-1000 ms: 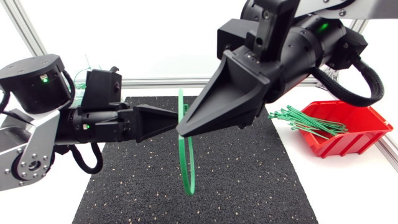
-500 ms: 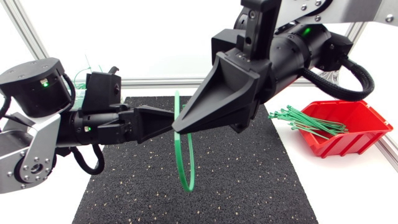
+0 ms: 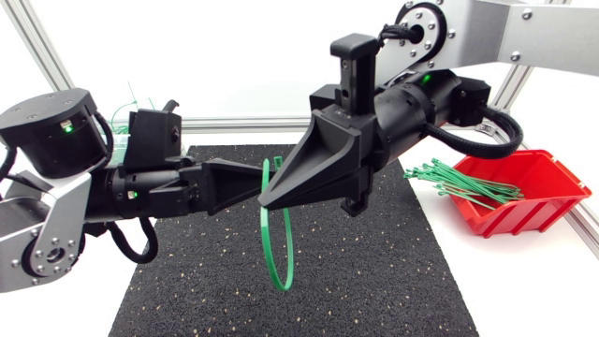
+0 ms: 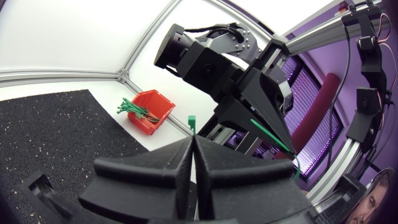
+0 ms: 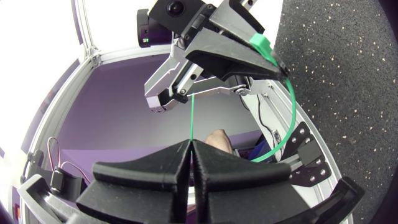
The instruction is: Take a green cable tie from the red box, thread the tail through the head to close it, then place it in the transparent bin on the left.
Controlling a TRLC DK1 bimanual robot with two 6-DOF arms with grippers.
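Observation:
A green cable tie (image 3: 273,245) hangs as a loop over the black mat (image 3: 374,281), held between both grippers. My left gripper (image 3: 259,178) is shut on its head end; the head (image 4: 192,122) pokes out past the left fingertips. My right gripper (image 3: 266,200) is shut on the thin tail (image 5: 192,118), just below and against the left gripper's tip. In the right wrist view the left gripper (image 5: 273,67) holds the green head (image 5: 261,45), and the loop (image 5: 290,118) curves down from it. The red box (image 3: 524,192) with several green ties (image 3: 463,181) is at the right.
The transparent bin (image 3: 122,117) stands at the back left, mostly hidden behind my left arm, with green ties showing in it. The red box (image 4: 151,116) also shows in the left wrist view, beyond the mat's corner. An aluminium frame rail runs along the table's back edge.
My right arm has swung so its gripper lies flatter and its tip has shifted slightly left. The loop has moved a little left with it. The left arm has stayed still.

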